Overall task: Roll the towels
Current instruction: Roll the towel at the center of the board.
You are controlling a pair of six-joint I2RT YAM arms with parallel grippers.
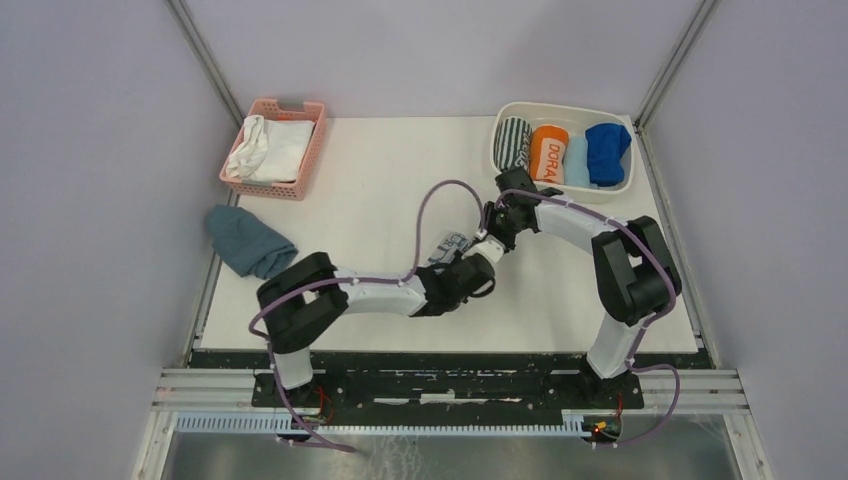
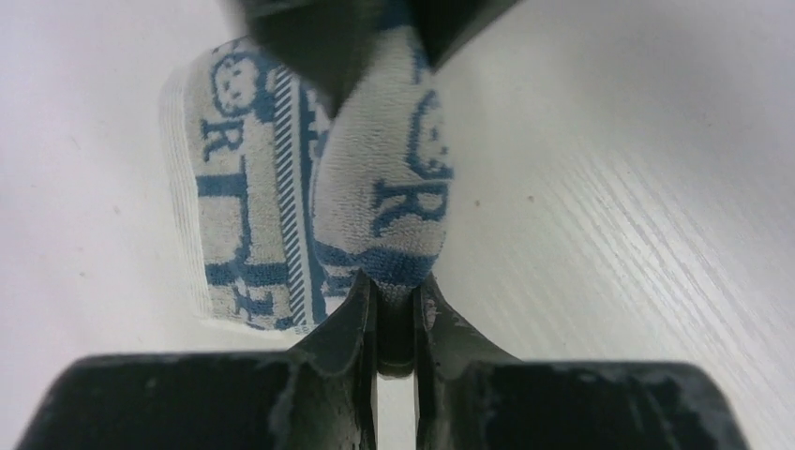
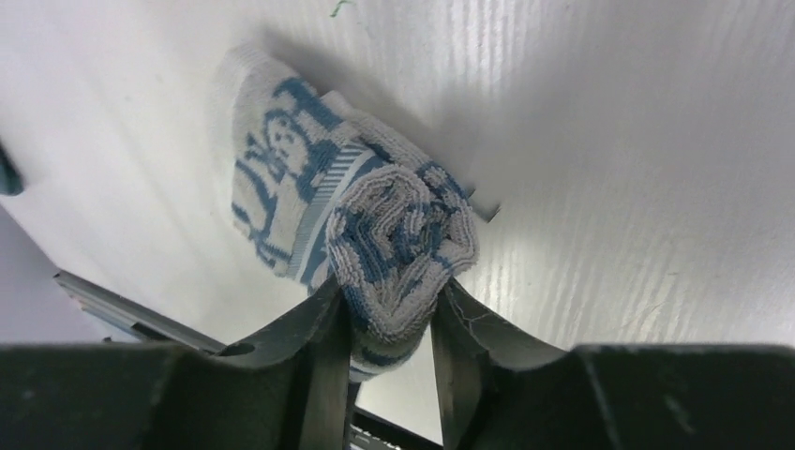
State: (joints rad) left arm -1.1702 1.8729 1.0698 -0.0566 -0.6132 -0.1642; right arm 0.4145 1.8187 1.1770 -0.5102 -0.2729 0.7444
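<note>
The patterned towel (image 3: 403,234) lies at the centre of the table (image 1: 380,180), partly wound into a fat roll with 1 flat end spread on the surface to the upper left of both wrist views. It is soft, light terry that squashes under my fingers and has some grip, so I judge it will spring loose rather than slide; the hold belongs on the ends of the roll, not the loose flap. My left gripper (image 2: 396,295) is nearly closed, pinching a fold at the roll's near end. My right gripper (image 3: 392,328) clasps the spiral end between both fingers. My 2 wrists crowd each other over the cloth, and that looks like the main obstruction. The light blue towel (image 1: 577,160) and royal blue towel (image 1: 606,150) sit rolled in the white bin (image 1: 560,110) at upper right, beside a striped roll (image 1: 513,143) and an orange roll (image 1: 548,153). The pink basket (image 1: 305,108) of white cloths (image 1: 270,150) and the teal-grey cloth (image 1: 250,242) lie at left
</note>
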